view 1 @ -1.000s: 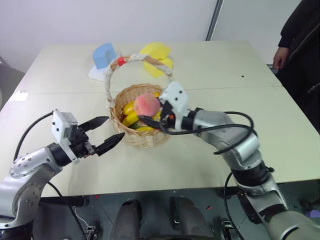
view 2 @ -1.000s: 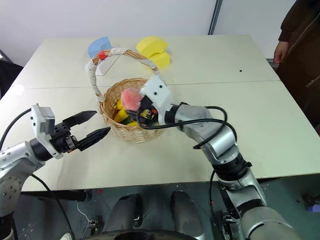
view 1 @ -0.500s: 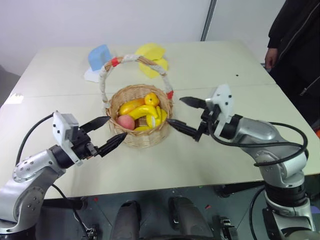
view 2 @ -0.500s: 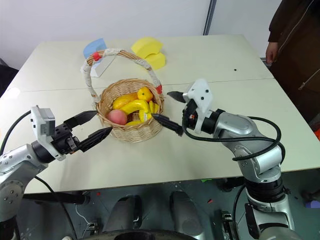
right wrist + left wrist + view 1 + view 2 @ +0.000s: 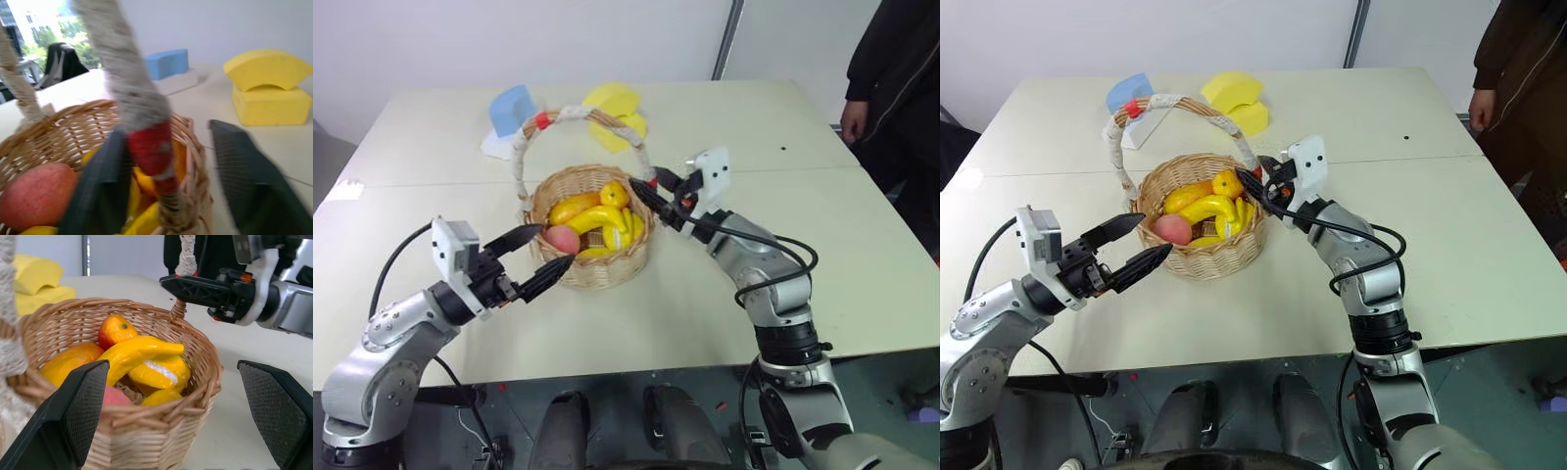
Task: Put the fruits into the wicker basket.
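Several fruits lie in the wicker basket [image 5: 592, 264] beside the right gripper [image 5: 658, 191].

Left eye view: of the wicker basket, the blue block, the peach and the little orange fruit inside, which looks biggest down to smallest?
1. wicker basket
2. blue block, though it lies farther from the camera
3. peach, partly hidden
4. small orange fruit

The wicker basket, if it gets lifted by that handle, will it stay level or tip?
The wicker basket would probably swing a little: its tall arched handle sits high above the load. It might tilt slightly, since the peach and bananas lie unevenly. The woven wall looks stiff enough to hold shape.
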